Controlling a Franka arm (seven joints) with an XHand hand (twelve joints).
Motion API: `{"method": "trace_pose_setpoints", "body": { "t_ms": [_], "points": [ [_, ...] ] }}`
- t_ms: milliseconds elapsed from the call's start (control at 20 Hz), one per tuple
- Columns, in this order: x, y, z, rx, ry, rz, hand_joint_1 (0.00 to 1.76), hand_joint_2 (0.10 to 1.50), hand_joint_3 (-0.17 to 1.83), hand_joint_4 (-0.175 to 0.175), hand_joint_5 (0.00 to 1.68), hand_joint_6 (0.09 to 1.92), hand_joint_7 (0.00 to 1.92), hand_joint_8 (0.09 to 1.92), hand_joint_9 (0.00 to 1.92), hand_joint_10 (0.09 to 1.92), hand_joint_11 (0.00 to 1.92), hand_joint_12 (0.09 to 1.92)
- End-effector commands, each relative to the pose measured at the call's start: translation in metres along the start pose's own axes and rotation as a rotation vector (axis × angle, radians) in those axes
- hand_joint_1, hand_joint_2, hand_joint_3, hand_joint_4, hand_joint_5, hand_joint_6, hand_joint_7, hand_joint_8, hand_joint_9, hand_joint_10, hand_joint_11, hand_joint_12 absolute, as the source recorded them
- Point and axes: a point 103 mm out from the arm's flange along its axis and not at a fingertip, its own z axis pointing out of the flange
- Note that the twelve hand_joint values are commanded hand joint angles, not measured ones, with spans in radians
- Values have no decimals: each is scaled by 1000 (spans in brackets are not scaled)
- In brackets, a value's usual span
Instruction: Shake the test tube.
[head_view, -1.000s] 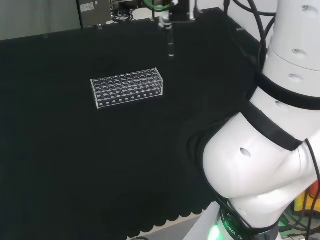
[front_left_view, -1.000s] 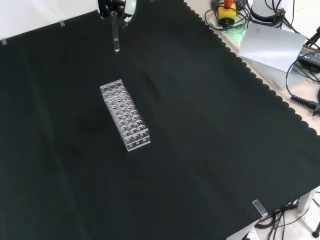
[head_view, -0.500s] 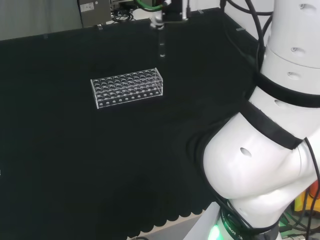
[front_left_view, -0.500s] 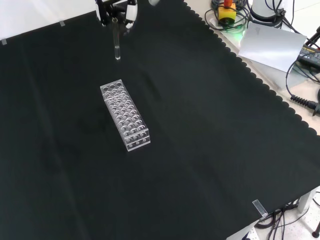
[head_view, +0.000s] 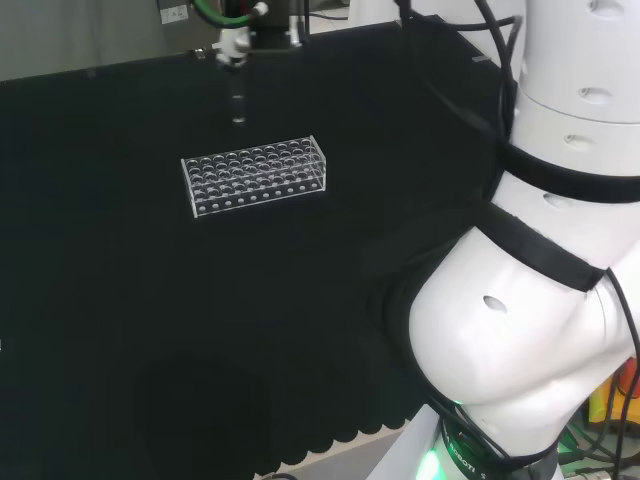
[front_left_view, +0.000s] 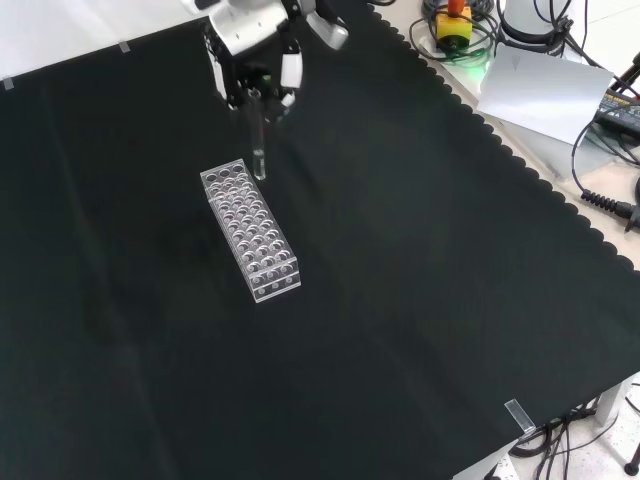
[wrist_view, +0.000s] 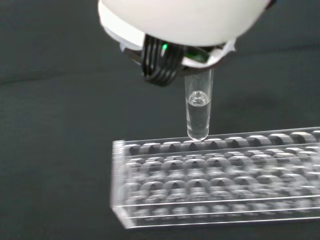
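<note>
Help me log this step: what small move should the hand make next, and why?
Probably lower the test tube slowly toward the rack. The hand holds it upright, its tip just above the rack's top edge in the wrist view; whether it is centred over a hole is unclear.

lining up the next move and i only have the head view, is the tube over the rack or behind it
Observer: In the front view the test tube hangs upright from the hand, its tip by one short end of the rack.
Operator: is the tip inside a hole
Observer: No. The wrist view shows the tip just above the rack's edge row, outside the holes.
Operator: anything in the tube
Observer: The wrist view shows a clear liquid surface partway up the tube.
Operator: other tubes in the rack
Observer: None in the holes that the front view shows.
</note>
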Motion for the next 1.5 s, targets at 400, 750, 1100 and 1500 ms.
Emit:
{"method": "trace_pose_setpoints", "body": {
  "t_ms": [400, 750, 1100, 1500],
  "points": [
    [7, 2, -4, 3, 18, -15, 1244, 619, 634, -175, 1441, 329, 1812, 298, 1726, 816, 1380, 896],
    [-79, 3, -7, -3, -29, 158, 1244, 619, 634, -175, 1441, 329, 1812, 297, 1725, 816, 1380, 897],
    [-142, -5, -9, 2, -58, 279, 1244, 619, 634, -175, 1441, 329, 1812, 297, 1725, 816, 1379, 897],
    [-131, -3, -4, 8, -45, 258, 1244, 618, 634, -175, 1441, 329, 1813, 297, 1725, 817, 1379, 898]
  ]
}}
